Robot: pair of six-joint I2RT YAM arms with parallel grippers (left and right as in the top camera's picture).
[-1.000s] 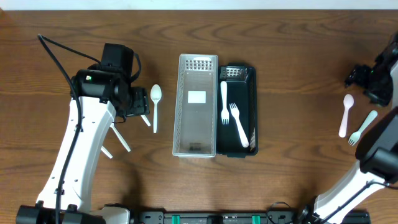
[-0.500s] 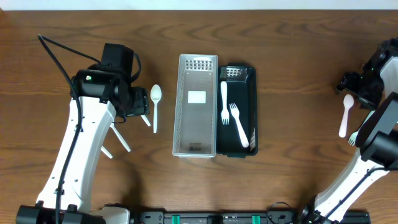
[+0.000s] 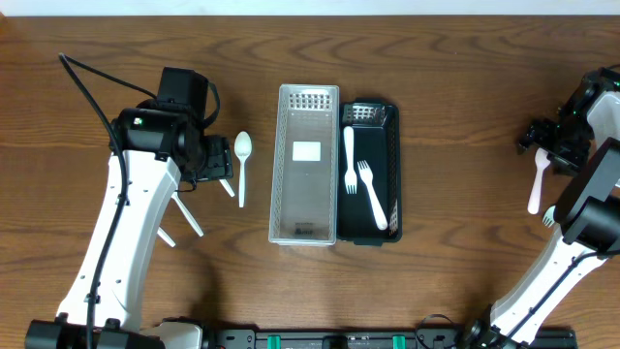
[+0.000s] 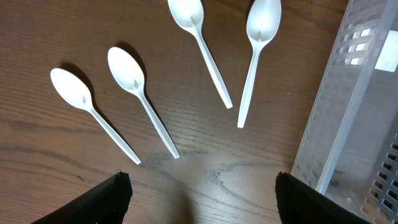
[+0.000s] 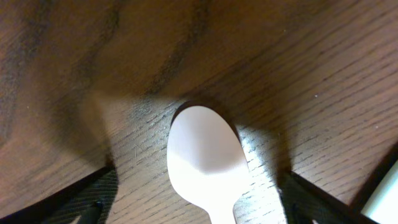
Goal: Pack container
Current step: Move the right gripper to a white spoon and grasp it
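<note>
Containers: clear basket (image 3: 306, 165) and black tray (image 3: 380, 145) stand touching mid-surface, reachable by both arms; the tray already holds a white fork (image 3: 373, 194).
White spoons (image 4: 134, 87): four lie fanned just left of the basket, unpacked.
Left pincer (image 4: 199, 199): spread wide over those spoons, holding and touching nothing.
Pink spoon (image 5: 205, 155): flat on the surface, well right of the containers.
Right pincer (image 5: 202, 198): spread astride the spoon's bowl, probably lined up to grasp; nothing pinched, contact unclear.

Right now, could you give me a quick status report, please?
Left gripper open above four white spoons. Right gripper open over pink spoon. Black tray holds two utensils. Nothing blocking.
</note>
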